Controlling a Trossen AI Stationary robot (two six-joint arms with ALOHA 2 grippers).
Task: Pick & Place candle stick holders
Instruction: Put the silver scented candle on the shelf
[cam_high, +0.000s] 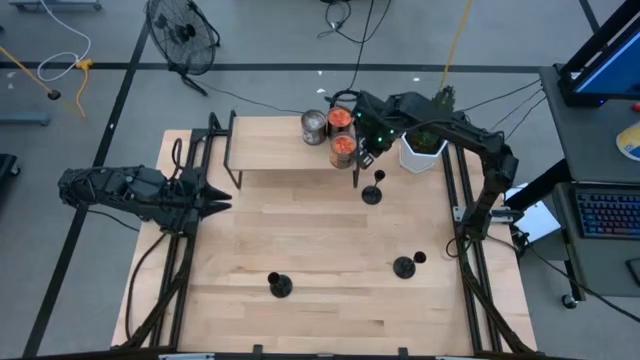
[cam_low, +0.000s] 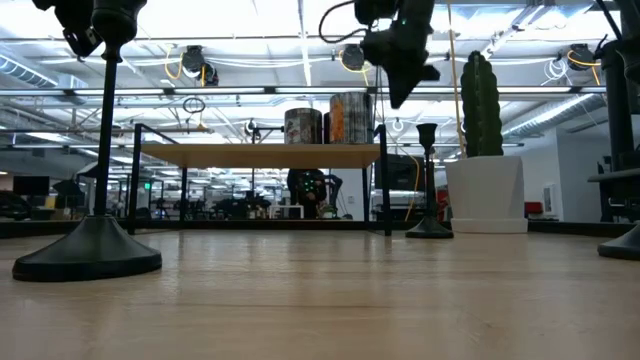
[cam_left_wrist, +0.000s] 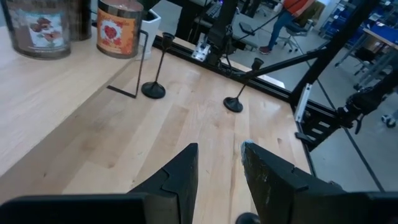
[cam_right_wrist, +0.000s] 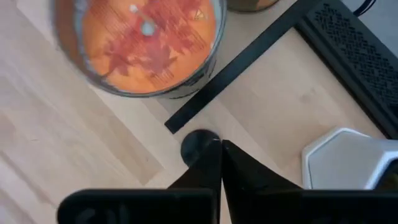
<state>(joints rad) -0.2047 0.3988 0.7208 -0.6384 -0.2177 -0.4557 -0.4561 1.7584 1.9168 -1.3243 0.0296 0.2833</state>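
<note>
Three black candle stick holders stand on their round bases on the wooden table: one at the far right by the shelf (cam_high: 372, 193) (cam_low: 428, 180), one at the near right (cam_high: 404, 266), and one near the front edge (cam_high: 280, 286) (cam_low: 90, 250). My right gripper (cam_high: 363, 160) (cam_right_wrist: 221, 149) is shut and empty. It points down above the shelf's right end, up and to the left of the far holder. A black round part of that holder (cam_right_wrist: 196, 147) shows below its fingertips. My left gripper (cam_high: 222, 200) (cam_left_wrist: 219, 163) is open and empty at the table's left side.
A raised wooden shelf on a black frame (cam_high: 270, 145) stands at the far side. It carries a grey jar (cam_high: 314, 127) and two orange jars (cam_high: 343, 150). A white pot with a cactus (cam_high: 422, 152) stands at the far right. Bare wood lies in the table's middle.
</note>
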